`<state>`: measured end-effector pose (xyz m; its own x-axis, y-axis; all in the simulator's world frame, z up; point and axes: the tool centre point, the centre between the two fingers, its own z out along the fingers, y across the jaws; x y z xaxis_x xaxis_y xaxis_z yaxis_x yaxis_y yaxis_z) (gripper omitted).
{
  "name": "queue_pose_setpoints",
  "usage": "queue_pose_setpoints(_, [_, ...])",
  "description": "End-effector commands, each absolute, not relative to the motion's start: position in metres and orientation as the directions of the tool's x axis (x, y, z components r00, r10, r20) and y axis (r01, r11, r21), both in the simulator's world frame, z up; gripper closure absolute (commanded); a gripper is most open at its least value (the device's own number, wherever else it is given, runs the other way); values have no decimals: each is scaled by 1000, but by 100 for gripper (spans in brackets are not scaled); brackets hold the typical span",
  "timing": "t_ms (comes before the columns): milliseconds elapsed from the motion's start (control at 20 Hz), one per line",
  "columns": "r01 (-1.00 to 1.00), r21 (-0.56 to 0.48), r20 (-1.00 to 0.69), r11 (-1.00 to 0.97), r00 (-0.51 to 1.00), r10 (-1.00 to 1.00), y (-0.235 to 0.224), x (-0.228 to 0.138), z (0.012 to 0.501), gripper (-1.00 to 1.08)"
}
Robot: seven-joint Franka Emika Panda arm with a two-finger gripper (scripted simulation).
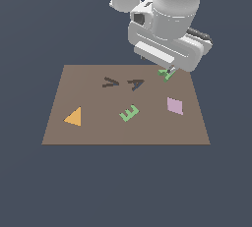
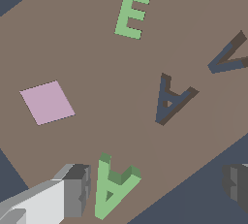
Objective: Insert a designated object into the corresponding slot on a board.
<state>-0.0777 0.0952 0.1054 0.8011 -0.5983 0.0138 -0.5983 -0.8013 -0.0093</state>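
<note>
- From the exterior view the arm's bulky white wrist covers most of the tool (image 1: 169,71); only dark finger tips poke out below it, and part of the light-green letter A (image 1: 166,74) is hidden behind them.
- In the wrist view one finger (image 2: 77,189) is cut off at the edge and the other is a dark stub at the far side, with the green A (image 2: 112,186) lying between them, nearer the first and touching neither.
- The tool stands open, nothing gripped.
- The A lies flat at the far right edge of the brown board (image 1: 98,132).
- The dark A-shaped slot (image 1: 136,84) sits to its left, near but apart, with the V-shaped recess (image 1: 110,82) beyond.
- A green letter E (image 1: 129,113), a pink diamond (image 1: 174,105) and an orange triangle (image 1: 73,117) lie nearer.
</note>
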Motion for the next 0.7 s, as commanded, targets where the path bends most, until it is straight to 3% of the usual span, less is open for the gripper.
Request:
queue_pose_setpoints(0, [-655,-8,12,-755,755,-655,104,-84,96,-92])
queue_pose_setpoints(650, [-830,-2,4,-558,558,-830,142,-97,61,-92])
